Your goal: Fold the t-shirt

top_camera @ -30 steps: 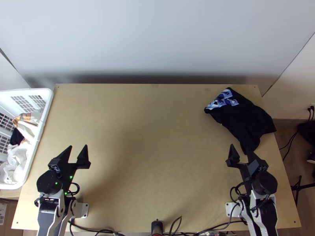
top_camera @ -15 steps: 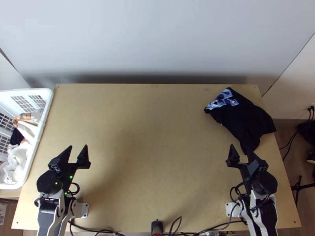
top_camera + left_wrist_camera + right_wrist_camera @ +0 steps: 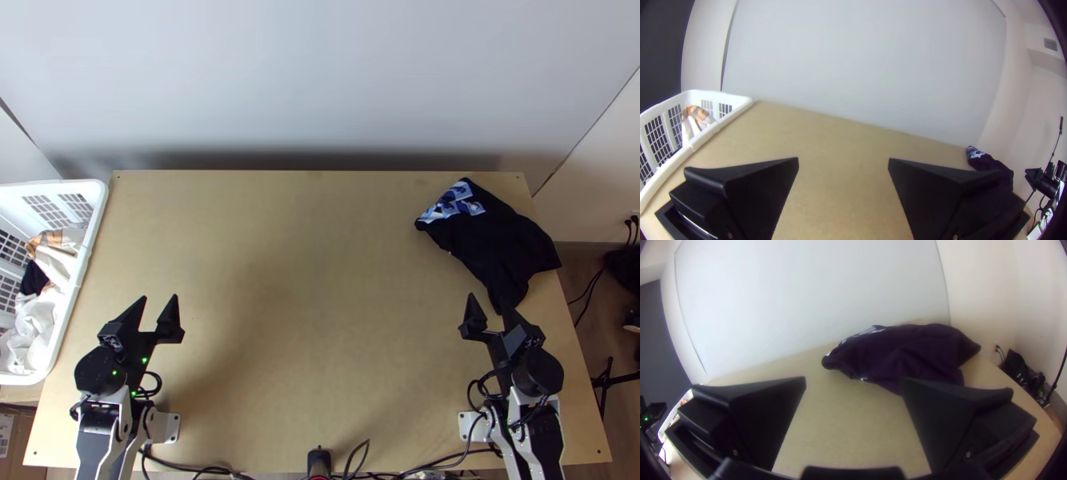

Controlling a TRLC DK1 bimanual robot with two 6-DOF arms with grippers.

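Note:
The black t-shirt (image 3: 500, 240) with a blue and white print lies bunched at the table's far right corner in the top view. My left gripper (image 3: 158, 301) stands open near the table's left side, well away from the cloth. Just nearer than the shirt's closest end, my right gripper (image 3: 486, 301) is open with nothing between its fingers. In the left wrist view, the left gripper (image 3: 843, 161) has its fingers wide apart, and the shirt (image 3: 991, 166) is far off. The right wrist view has the right gripper (image 3: 853, 381) spread, with the dark shirt (image 3: 907, 351) beyond it.
A white basket (image 3: 90, 248) holding several cloths stands along the table's left edge. Cables (image 3: 200, 469) run along the near edge around a small black device (image 3: 319, 462). Bare wooden table (image 3: 320, 304) lies between the arms, and a pale wall (image 3: 320, 80) rises behind it.

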